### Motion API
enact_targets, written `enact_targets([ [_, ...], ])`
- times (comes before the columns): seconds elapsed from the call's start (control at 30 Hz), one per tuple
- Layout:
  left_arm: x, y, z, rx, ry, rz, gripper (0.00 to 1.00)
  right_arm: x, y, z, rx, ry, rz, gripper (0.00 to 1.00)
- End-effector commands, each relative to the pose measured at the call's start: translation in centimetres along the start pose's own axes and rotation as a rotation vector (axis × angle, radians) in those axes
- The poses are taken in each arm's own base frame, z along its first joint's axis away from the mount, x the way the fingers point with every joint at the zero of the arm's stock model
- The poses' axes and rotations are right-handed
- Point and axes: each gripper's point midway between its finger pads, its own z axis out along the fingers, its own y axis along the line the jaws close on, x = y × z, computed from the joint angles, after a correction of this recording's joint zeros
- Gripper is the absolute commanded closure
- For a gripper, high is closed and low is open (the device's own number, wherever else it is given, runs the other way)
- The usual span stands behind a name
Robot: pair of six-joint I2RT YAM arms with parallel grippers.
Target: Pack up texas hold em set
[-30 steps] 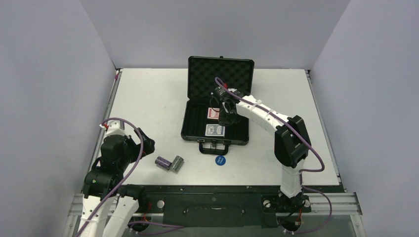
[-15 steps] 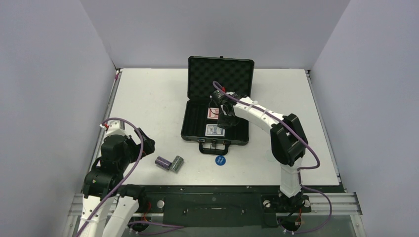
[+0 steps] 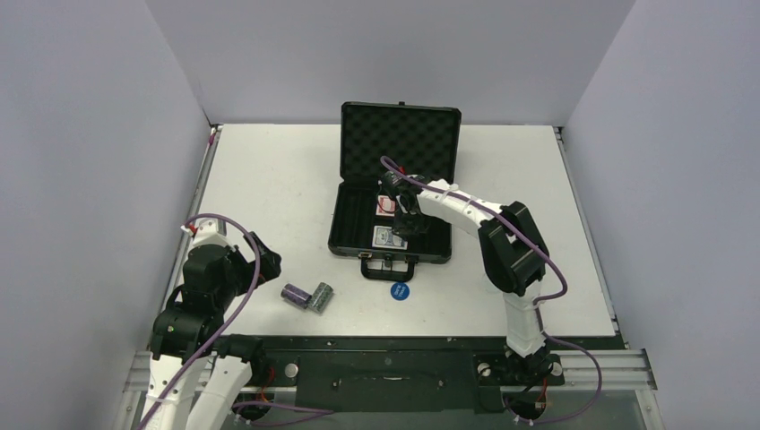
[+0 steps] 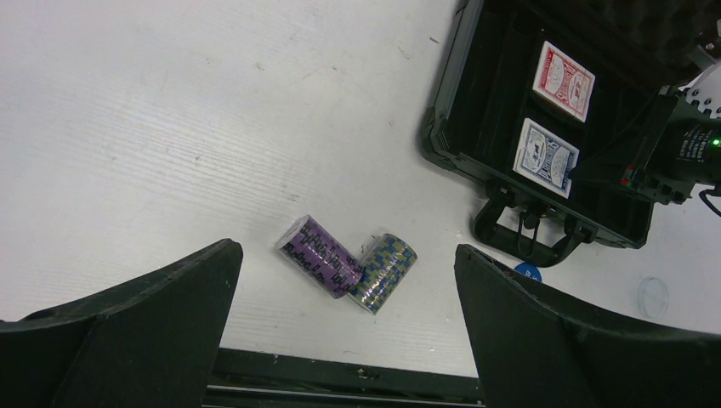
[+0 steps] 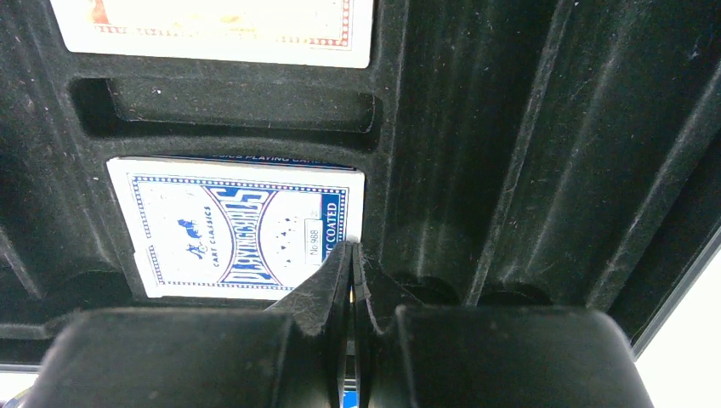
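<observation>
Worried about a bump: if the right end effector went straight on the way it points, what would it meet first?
Probably the blue card deck in the case: the shut right end effector aims at the deck's right edge. Depth is unclear, so it could land on the case's moulding just beside it.

Pale lilac walls on three sides. White matte tabletop below and beyond the left fingers. Black rail along its near edge. Even, soft light.
</observation>
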Motion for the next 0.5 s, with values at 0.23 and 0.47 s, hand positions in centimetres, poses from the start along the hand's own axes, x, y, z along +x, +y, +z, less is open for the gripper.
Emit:
enact_targets([
  [0.23, -1.1, -0.7, 0.0, 0.032, -0.046, 0.005, 0.04, -1.7, -0.7, -3.0, 0.002, -0.079, -0.055, 0.89],
  [0.47, -1.0, -0.8, 0.1, 0.037, -0.044, 0.007, 0.04, -2.2, -2.1, -7.2, -0.018, -0.154, -0.047, 0.64],
])
